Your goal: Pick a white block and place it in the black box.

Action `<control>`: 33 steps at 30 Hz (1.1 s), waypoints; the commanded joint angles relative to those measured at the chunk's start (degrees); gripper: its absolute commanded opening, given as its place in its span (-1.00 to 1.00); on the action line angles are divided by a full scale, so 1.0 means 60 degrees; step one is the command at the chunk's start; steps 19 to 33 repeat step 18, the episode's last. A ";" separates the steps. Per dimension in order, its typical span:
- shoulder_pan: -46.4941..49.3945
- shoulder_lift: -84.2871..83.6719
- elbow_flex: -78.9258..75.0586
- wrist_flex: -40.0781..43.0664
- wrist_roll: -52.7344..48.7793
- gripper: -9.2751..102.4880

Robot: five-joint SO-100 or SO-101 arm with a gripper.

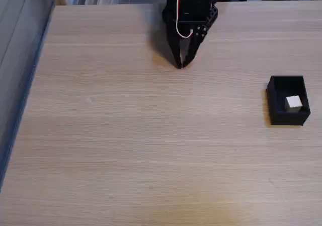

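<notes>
The white block (294, 103) lies inside the black box (273, 99), which stands open-topped near the right edge of the wooden table in the fixed view. My black gripper (180, 63) hangs at the back middle of the table, far to the left of the box. Its two fingers point down and meet at their tips just above the tabletop, with nothing between them.
The light wooden tabletop (151, 145) spreads wide in front of the arm. Its left edge (30, 85) drops off to a grey floor. Shelving and clutter line the far side behind the arm's base.
</notes>
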 commanded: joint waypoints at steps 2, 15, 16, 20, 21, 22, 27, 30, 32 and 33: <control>-0.0425 0.0059 0.0132 0.0059 0.0029 -0.83; -0.0952 0.0059 0.0132 0.0059 0.0044 -0.83; -0.0952 0.0059 0.0132 0.0059 0.0044 -0.83; -0.0952 0.0059 0.0132 0.0059 0.0044 -0.83; -0.0952 0.0059 0.0132 0.0059 0.0044 -0.83; -0.0952 0.0059 0.0132 0.0059 0.0044 -0.83; -0.0952 0.0059 0.0132 0.0059 0.0044 -0.83; -0.0952 0.0059 0.0132 0.0059 0.0044 -0.83; -0.0952 0.0059 0.0132 0.0059 0.0044 -0.83; -0.0952 0.0059 0.0132 0.0059 0.0044 -0.83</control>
